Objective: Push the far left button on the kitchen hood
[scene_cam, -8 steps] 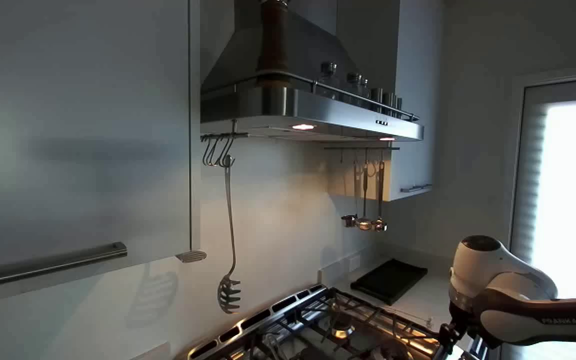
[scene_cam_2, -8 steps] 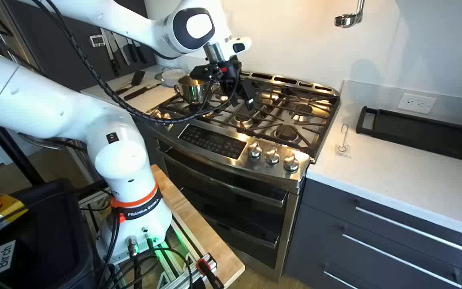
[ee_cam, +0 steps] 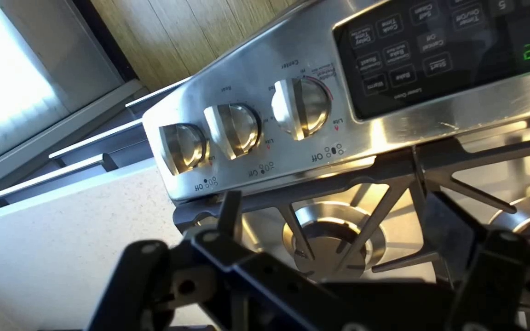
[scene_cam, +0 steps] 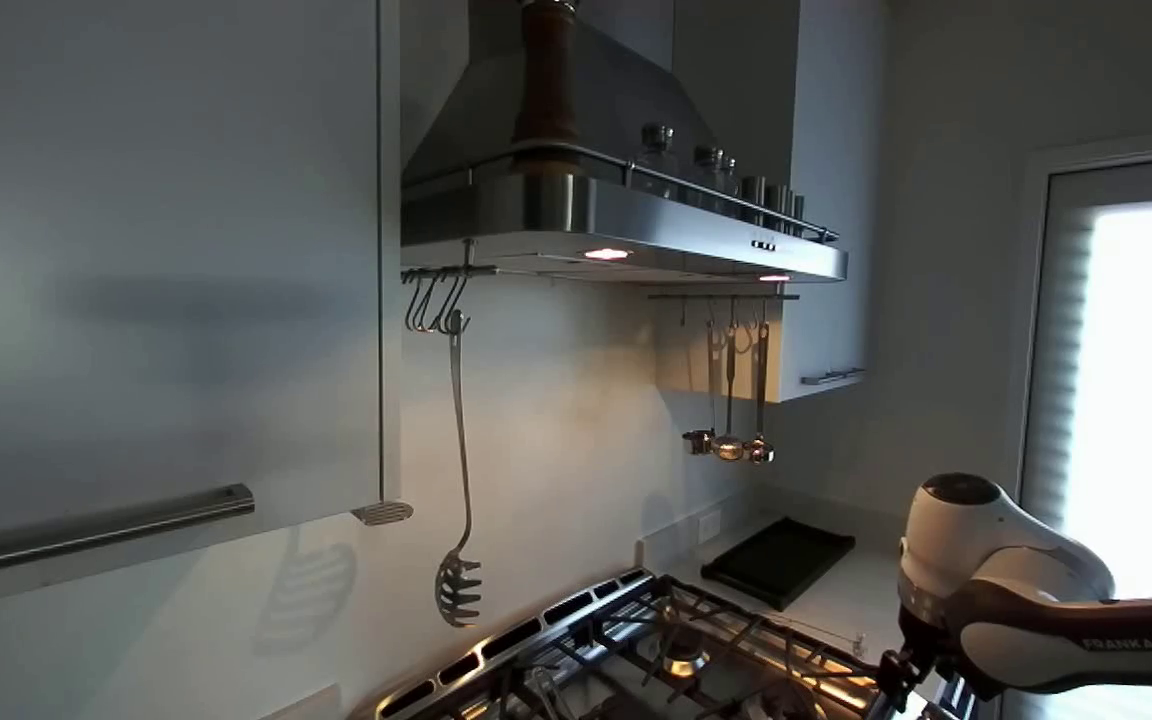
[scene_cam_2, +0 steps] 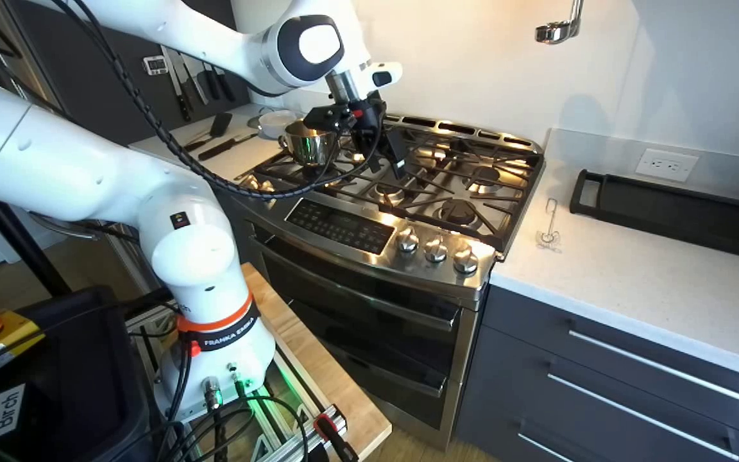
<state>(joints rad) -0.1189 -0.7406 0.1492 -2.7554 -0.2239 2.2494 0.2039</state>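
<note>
"1 row of small dark buttons (scene_cam: 764,246): where does it sit?"

"On the flat front rim of the large stainless-steel chimney hood (scene_cam: 626,205), near the rim's right end in an exterior view, running along its length. The far left button (scene_cam: 755,244) is too small to describe."

"And the black 2-fingered gripper (scene_cam_2: 387,165)?"

"Over the steel gas stove (scene_cam_2: 401,262), pointing down; the hood lies well above it. Its fingers (ee_cam: 230,211) stand wide apart, holding nothing. Pressing would, I judge, need a long rise and a turn towards the rim."

"Containers?"

"Lidded clear glass jars (scene_cam: 658,142) on the hood; a shiny round metal pot (scene_cam_2: 310,149) on the stove. Contents don't show."
</note>
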